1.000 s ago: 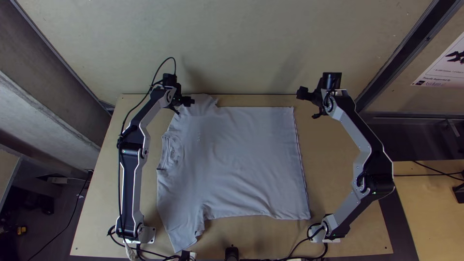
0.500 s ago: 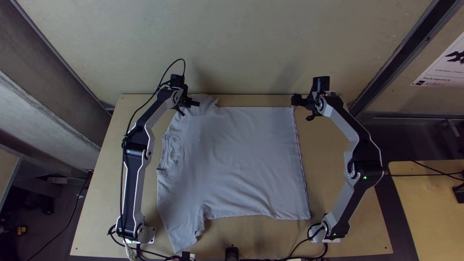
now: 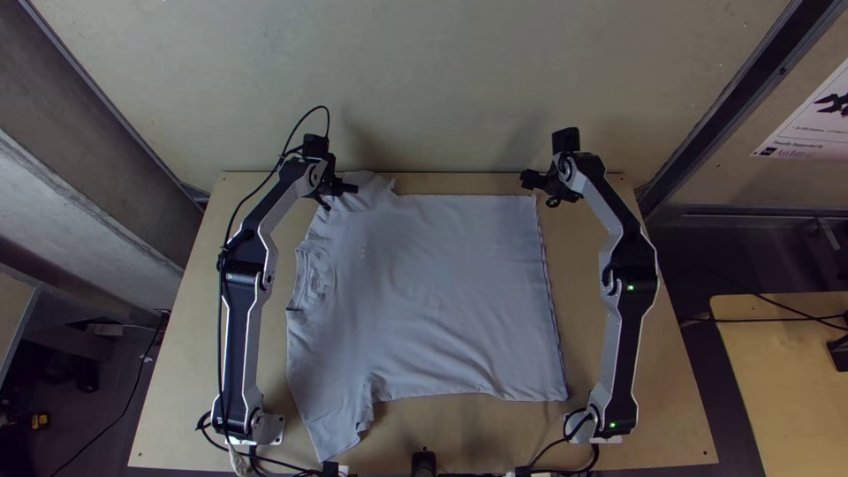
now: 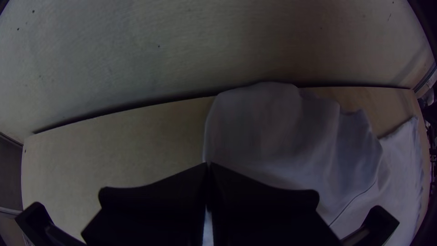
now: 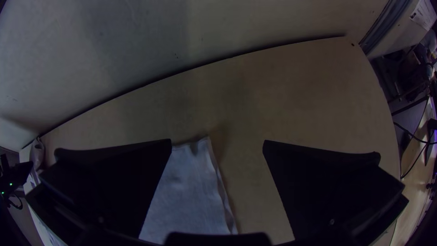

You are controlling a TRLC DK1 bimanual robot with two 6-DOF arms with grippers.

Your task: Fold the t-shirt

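Light wood counter [image 3: 583, 309] has the light-grey t-shirt [image 3: 442, 291] spread flat, collar [image 3: 318, 277] toward the left arm [image 3: 237, 327]; left gripper [image 3: 331, 196] at the far sleeve [image 3: 375, 187], fingers together, can't tell if cloth's pinched; right gripper [image 3: 547, 193] near the hem's far corner [image 3: 531, 200], fingers apart.

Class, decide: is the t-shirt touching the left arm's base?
Apart: the top view shows a strip of bare table between the left arm's base and the t-shirt.

Pale grey short-sleeved t-shirt [image 3: 442, 291], spread broadly flat on the light wooden table [image 3: 636, 442], collar [image 3: 316, 276] left, hem [image 3: 549, 300] right, shallow wrinkles across the body (far sleeve [image 3: 371, 189] rumpled).
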